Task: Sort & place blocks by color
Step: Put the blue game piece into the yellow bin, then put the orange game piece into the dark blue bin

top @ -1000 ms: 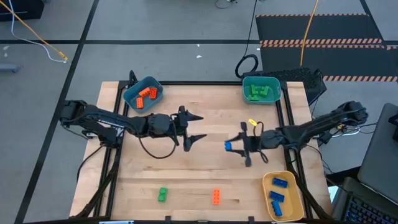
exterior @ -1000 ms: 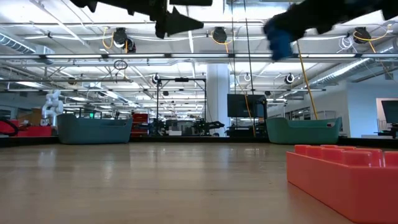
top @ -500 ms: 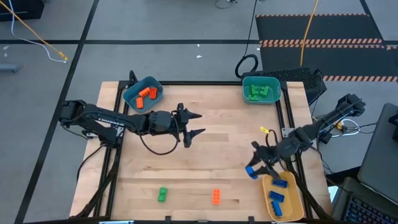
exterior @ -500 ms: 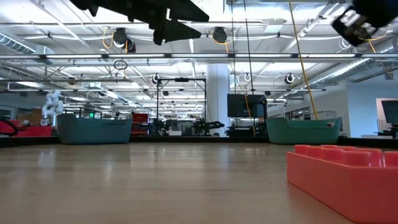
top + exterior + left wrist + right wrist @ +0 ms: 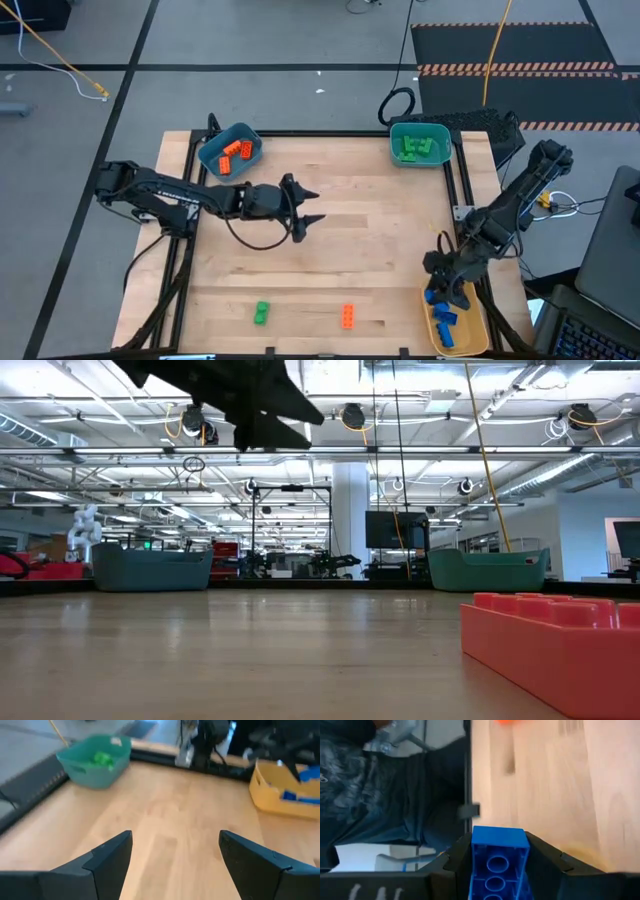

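The wooden table (image 5: pixel 330 260) stands on a grey floor; behind it is a big hall with ceiling lights. The right gripper (image 5: pixel 440 296) holds a blue block (image 5: pixel 499 865) over the yellow bin (image 5: pixel 478 335). The left gripper (image 5: pixel 308 208) is wide open above the table's middle, holding nothing
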You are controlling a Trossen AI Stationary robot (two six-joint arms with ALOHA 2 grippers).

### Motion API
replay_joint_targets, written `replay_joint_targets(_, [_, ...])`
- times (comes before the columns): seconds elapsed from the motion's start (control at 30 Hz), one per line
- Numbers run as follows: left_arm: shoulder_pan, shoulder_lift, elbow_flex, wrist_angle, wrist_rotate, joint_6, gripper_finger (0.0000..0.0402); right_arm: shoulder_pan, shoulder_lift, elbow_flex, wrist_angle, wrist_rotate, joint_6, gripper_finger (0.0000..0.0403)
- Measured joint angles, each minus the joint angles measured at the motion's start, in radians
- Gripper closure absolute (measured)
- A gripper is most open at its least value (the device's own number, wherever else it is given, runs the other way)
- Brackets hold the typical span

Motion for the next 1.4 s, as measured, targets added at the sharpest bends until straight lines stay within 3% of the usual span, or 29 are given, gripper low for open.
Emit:
replay_joint_targets(0.43, [-0.102, 0.0, 0.0, -0.062, 0.015, -0.047, 0.0105, 0.076, 0.0, 0.0, -0.258, -0.004, 0.271, 0.0266])
replay_joint_targets(0.67, [-0.111, 0.0, 0.0, -0.066, 0.015, -0.067, 0.0105, 0.078, 0.0, 0.0, -0.272, -0.004, 0.344, 0.0138])
replay_joint_targets(0.8, [-0.111, 0.0, 0.0, -0.079, 0.014, -0.069, 0.0105, 0.078, 0.0, 0.0, -0.275, -0.039, 0.349, 0.0099])
replay_joint_targets(1.1, [-0.111, 0.0, 0.0, -0.085, 0.012, -0.088, 0.0105, 0.078, -0.004, 0.0, -0.197, -0.102, 0.334, 0.0107])
replay_joint_targets(1.4, [-0.129, 0.0, 0.0, -0.085, 0.012, -0.118, 0.0105, 0.074, -0.029, 0.0, -0.024, -0.087, 0.258, 0.0117])
